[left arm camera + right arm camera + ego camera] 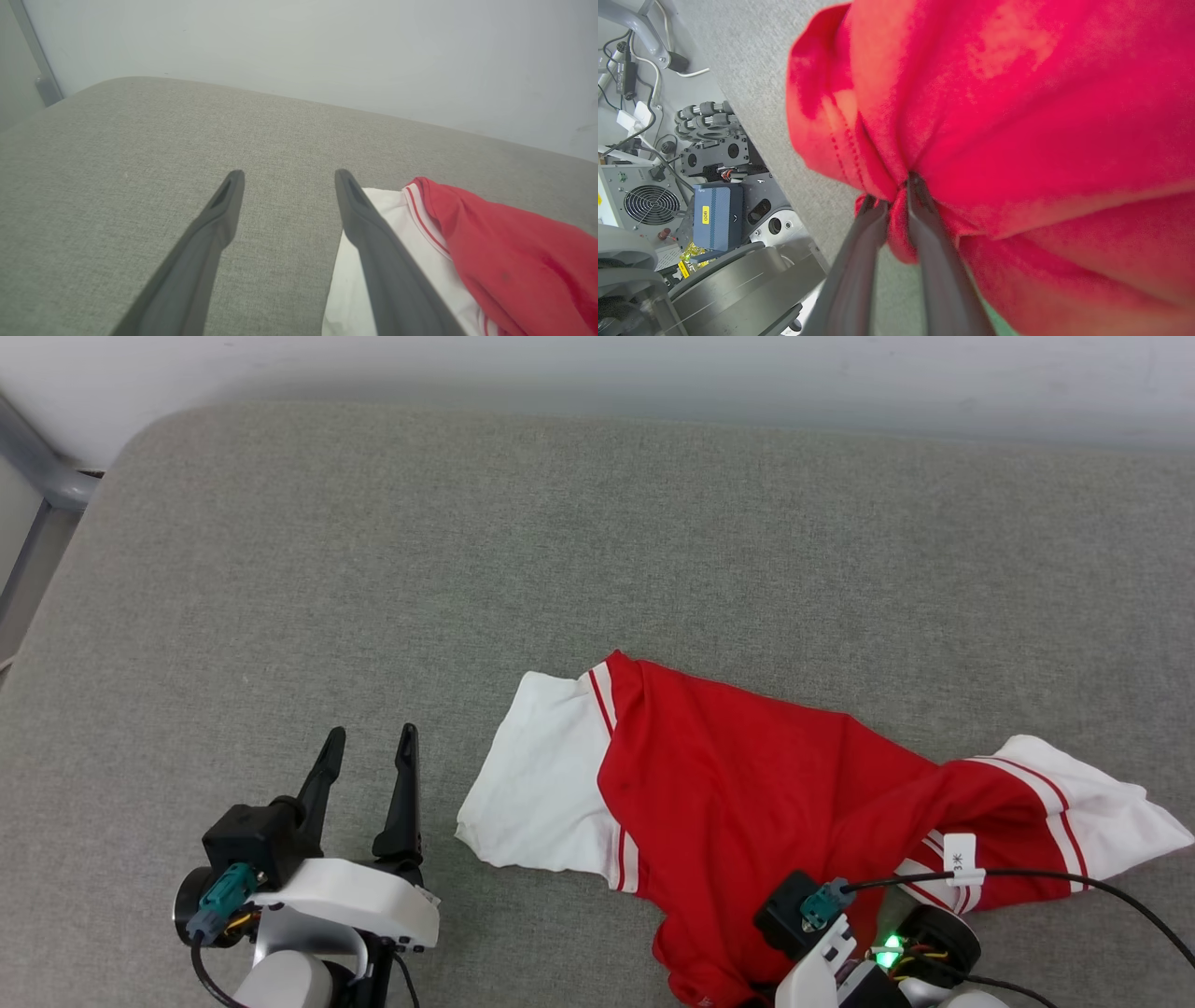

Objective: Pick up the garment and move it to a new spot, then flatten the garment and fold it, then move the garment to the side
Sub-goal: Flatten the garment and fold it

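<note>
Garment [747, 775]: red, with white sleeves and red stripe trim. Lies crumpled and unfolded on grey pad [373, 523], right of centre and close to the near edge in the head view. One sleeve [537, 775] spread fairly flat, pointing toward the left gripper. Other sleeve [1092, 812] trailing off to the right, twisted, with its striped cuff turned up.

Left gripper [371, 733]: jaws wide apart, nothing between them. Placed over bare pad just beside the flat sleeve, fingers pointing away from the robot. In the left wrist view, inner finger [373, 233] overlapping the white sleeve's edge; whether touching cloth or merely above it, not possible to tell from that angle.

Right gripper [896, 196]: jaws drawn narrow, pinching a bunched fold of red cloth. Grip taken next to a stitched edge [840, 149], at the garment's nearest part, by the pad's near border. Cloth gathered up around the fingertips and billowing above and to the right of them in the right wrist view. In the head view, wrist housing set over the lower part of the red body, fingers out of view past the bottom edge.

Cable [1074, 882]: black, bearing a white tag [962, 859], running from the right wrist over the striped cuff.

Wall [653, 373]: pale, behind the pad.

Beyond the pad's border, right wrist view: blue box [717, 214], fan grille [651, 205].
</note>
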Controlling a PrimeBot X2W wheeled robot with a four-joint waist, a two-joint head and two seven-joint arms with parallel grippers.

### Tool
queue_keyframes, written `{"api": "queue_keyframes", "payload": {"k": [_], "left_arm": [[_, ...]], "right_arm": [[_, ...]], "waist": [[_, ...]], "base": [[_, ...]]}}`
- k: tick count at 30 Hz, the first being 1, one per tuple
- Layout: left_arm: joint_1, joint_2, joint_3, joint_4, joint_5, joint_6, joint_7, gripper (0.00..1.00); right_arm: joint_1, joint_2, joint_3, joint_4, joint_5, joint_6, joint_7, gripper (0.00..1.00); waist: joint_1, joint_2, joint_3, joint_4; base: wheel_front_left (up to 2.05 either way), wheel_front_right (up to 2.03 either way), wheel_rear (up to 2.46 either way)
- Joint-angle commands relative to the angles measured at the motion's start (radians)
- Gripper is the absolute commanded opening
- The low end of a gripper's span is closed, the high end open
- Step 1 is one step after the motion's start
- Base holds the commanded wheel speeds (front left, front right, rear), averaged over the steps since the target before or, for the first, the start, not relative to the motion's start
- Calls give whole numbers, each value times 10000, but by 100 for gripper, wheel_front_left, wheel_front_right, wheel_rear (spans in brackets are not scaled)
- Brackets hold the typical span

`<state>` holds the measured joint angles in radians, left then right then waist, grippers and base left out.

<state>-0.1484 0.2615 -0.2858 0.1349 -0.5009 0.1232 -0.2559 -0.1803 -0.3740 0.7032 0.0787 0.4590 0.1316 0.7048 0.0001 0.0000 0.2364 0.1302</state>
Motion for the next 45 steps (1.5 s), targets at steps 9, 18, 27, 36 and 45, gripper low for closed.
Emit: {"api": "queue_keyframes", "payload": {"k": [9,18,27,36,45], "left_arm": [[60,-98,61,186,126,-38,-81,100],[-146,-44,-19,43,191,-136,-86,100],[-858,-282,-128,-13,235,-349,-99,100],[-1613,-669,30,108,478,-787,-101,100],[-1873,-1115,352,380,821,-1195,-102,100]], "right_arm": [[-784,57,-637,-939,-133,-14,-673,0],[-2556,195,-2591,-1389,-620,-13,-838,0],[-4918,122,-3872,263,-851,-13,-907,0],[-7457,-266,-4680,2504,-1031,-14,-2024,0],[-7660,29,-5296,5229,-1307,-14,-3415,25]], "waist": [[-1,0,-541,-351],[-1,0,-360,-440],[-1,0,957,130],[-1,0,2187,644],[-1,0,2653,819]], "base": [[0,0,0],[0,0,0],[0,0,0],[0,0,0],[0,0,0]]}}
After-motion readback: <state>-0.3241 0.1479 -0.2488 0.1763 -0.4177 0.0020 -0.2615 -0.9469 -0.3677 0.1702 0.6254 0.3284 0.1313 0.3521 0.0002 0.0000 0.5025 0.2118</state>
